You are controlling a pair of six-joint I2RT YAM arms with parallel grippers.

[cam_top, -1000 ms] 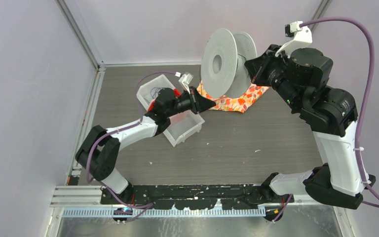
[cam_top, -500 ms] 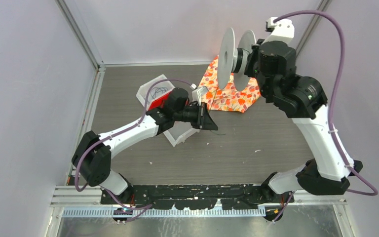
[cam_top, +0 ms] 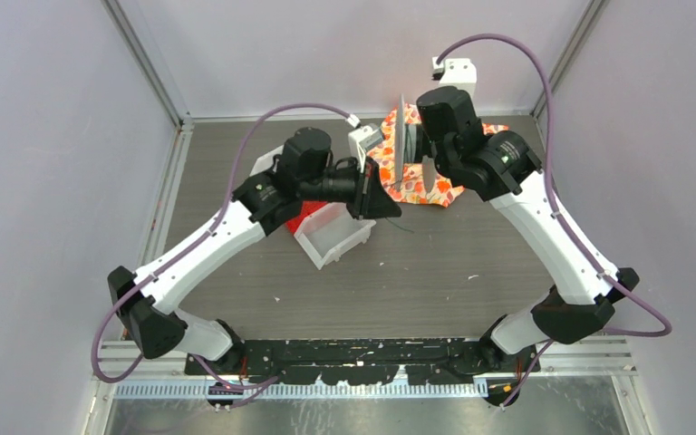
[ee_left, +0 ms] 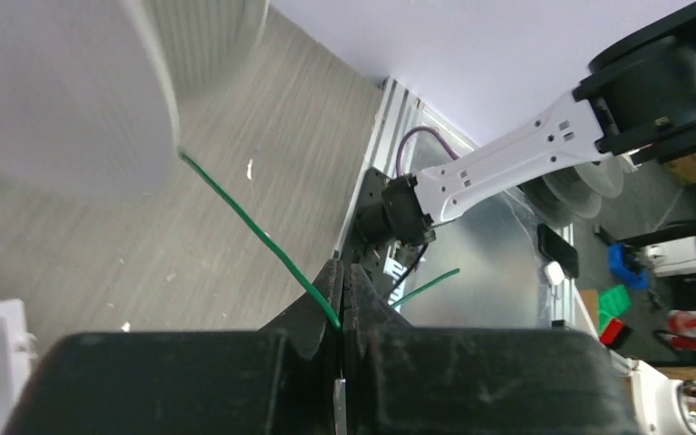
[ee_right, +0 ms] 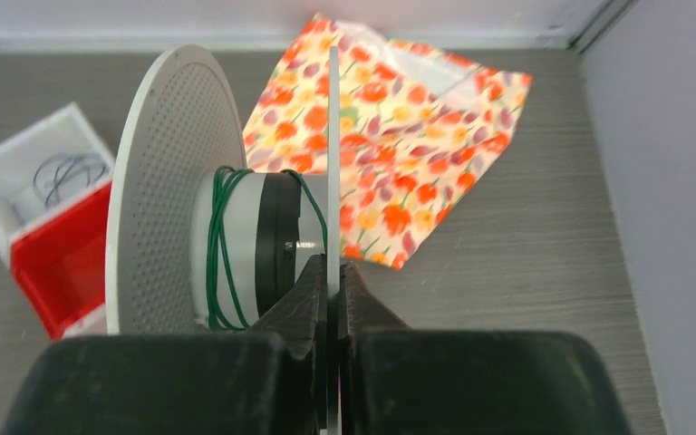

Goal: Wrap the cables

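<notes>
the right end effector point(ee_right: 331, 275) is clamped on the thin flange of the spool point(ee_right: 168, 181), which is held edge-on above the bench point(ee_right: 526, 272). a green cable point(ee_left: 246, 222) is wound round the spool's hub and is run straight from the spool to the left end effector point(ee_left: 341, 294), which is pinched together on it. further dark coils point(ee_right: 65, 177) are seen in a white bin point(ee_right: 0, 168) beside the spool.

The white perforated plastic spool point(ee_right: 177, 181) sits in my right claw point(ee_right: 333, 272), flowered orange fabric cloth point(ee_right: 399, 154) behind it, white plastic bin point(ee_right: 4, 172) left (thin green cable point(ee_left: 245, 217) reaches my left claw point(ee_left: 343, 290)).
</notes>
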